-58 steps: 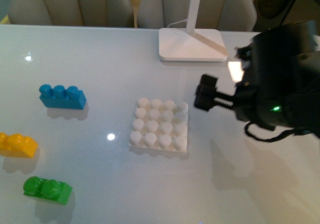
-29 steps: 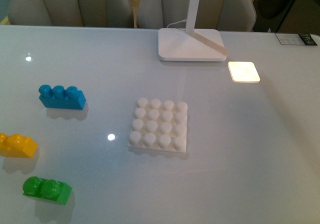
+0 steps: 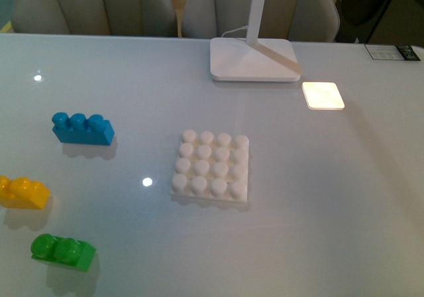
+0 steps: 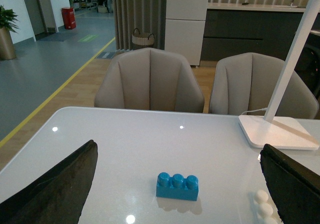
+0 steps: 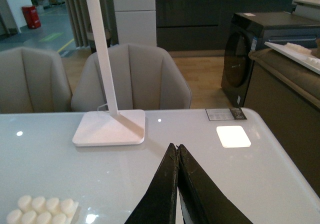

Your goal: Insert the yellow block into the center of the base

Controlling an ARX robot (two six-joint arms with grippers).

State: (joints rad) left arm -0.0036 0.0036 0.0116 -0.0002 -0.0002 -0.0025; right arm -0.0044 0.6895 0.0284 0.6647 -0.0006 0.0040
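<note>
Front view: seeing neither gripper. Finding block (image 3: 23,193) lying on table (image 3: 331,211), well apart from base (image 3: 211,166), with blue brick (image 3: 82,127) and green brick (image 3: 63,251) near it. Judging nothing done: grasping, carrying and pressing all remaining.

Left wrist view: holding left gripper (image 4: 177,149) wide apart and empty, facing blue brick ahead, base corner beside one finger. Not seeing block.

Right wrist view: showing right gripper (image 5: 177,149) pressed together and empty, with lamp foot (image 5: 110,127) ahead and bare table around.
</note>
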